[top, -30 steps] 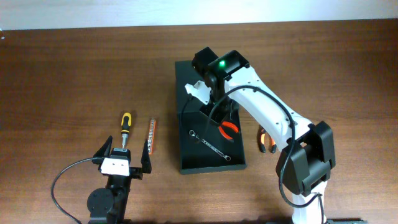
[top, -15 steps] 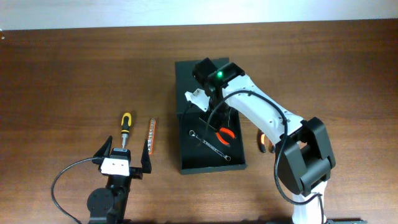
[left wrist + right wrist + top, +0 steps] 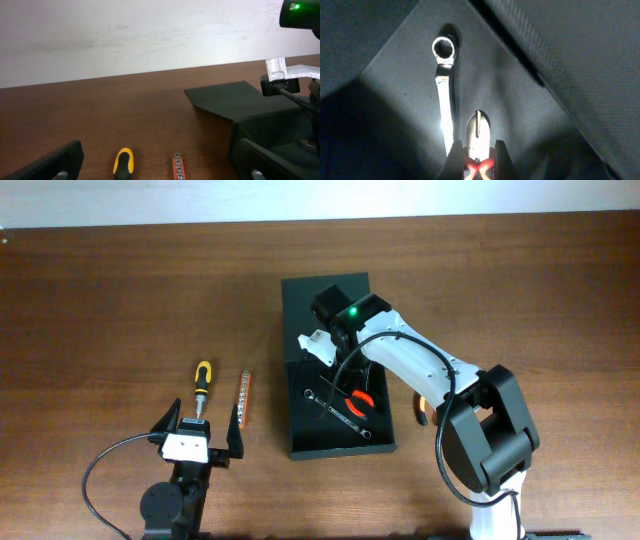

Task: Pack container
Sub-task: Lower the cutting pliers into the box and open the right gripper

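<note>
- We see the container (image 3: 310, 442) in the middle of the overhead view on the bench (image 3: 120, 300), its flap lid (image 3: 322, 292) laid open toward the top of the frame.
- A wrench (image 3: 443, 95) lies on the container floor, just beside the red-handled pliers (image 3: 477, 131).
- The right gripper (image 3: 477, 165) is clenched on those pliers inside the container.
- The right arm (image 3: 420, 360) crosses the container's right edge and covers most of the orange-handled pliers (image 3: 421, 408) on the bench beside it.
- At lower left, the left gripper (image 3: 200, 424) sits released, its jaws wide apart.
- Just above it lie a yellow-and-black screwdriver (image 3: 202, 378) and an orange bit strip (image 3: 244, 398), side by side and well apart from the container.
- In the left wrist view both are cut off by the bottom edge.
</note>
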Available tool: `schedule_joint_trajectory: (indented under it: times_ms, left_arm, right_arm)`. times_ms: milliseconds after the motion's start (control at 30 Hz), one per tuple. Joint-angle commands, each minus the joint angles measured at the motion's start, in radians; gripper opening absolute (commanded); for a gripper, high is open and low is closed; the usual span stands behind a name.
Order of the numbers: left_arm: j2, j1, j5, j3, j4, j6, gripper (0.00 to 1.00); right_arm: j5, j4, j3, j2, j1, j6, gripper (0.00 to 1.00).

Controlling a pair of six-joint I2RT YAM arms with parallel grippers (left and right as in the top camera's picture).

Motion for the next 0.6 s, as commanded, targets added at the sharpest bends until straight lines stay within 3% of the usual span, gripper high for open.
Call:
schedule_joint_trajectory:
  times_ms: [0,433,567]
  left_arm:
    - [-0.006,0.005,0.007,-0.004,-0.003,0.013,0.99]
    - [-0.006,0.005,0.007,-0.004,-0.003,0.013,0.99]
    - [-0.006,0.005,0.007,-0.004,-0.003,0.012,0.99]
  right_arm:
    - [-0.02,0.013,-0.018,-0.006,0.002,-0.009,0.04]
    - [-0.02,0.076,-0.089,-0.006,0.002,-0.009,0.04]
    - [-0.02,0.076,-0.089,-0.006,0.002,-0.009,0.12]
